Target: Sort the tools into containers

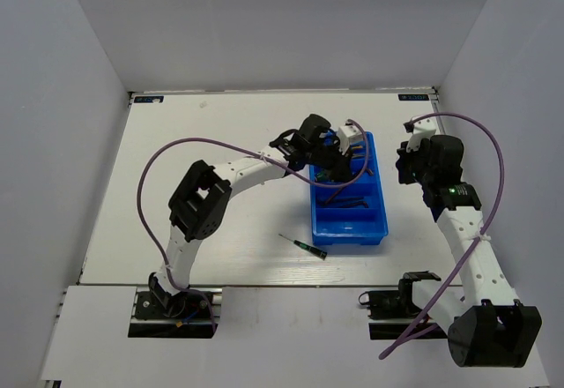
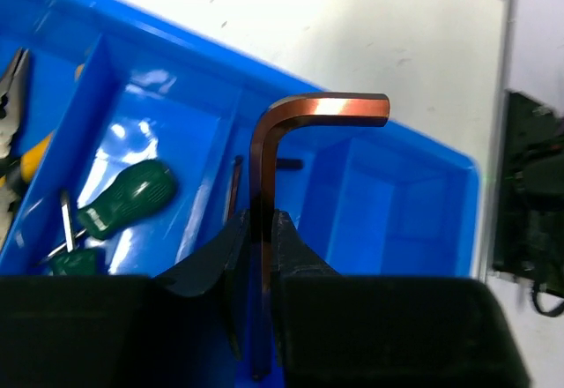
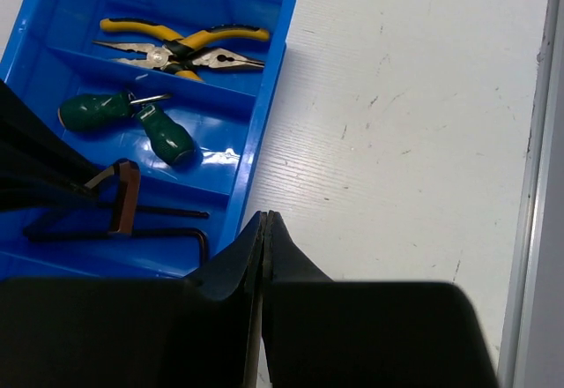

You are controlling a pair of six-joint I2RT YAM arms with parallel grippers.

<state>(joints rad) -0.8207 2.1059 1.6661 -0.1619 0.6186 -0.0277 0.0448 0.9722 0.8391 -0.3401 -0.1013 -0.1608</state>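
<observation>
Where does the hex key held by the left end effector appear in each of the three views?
Top external: not distinguishable, hidden under the left end effector over the blue tray.
Left wrist: hex key in the centre, upright between the fingers, short leg pointing right.
Right wrist: lower left, above the compartment with other dark hex keys.
Shared landmark: the blue tray.

Yellow pliers [image 3: 181,53], green screwdrivers [image 3: 163,134] and hex keys [image 3: 204,245] fill separate blue tray [image 3: 176,0] compartments; thin dark screwdriver [image 1: 304,244] lies outside.
</observation>
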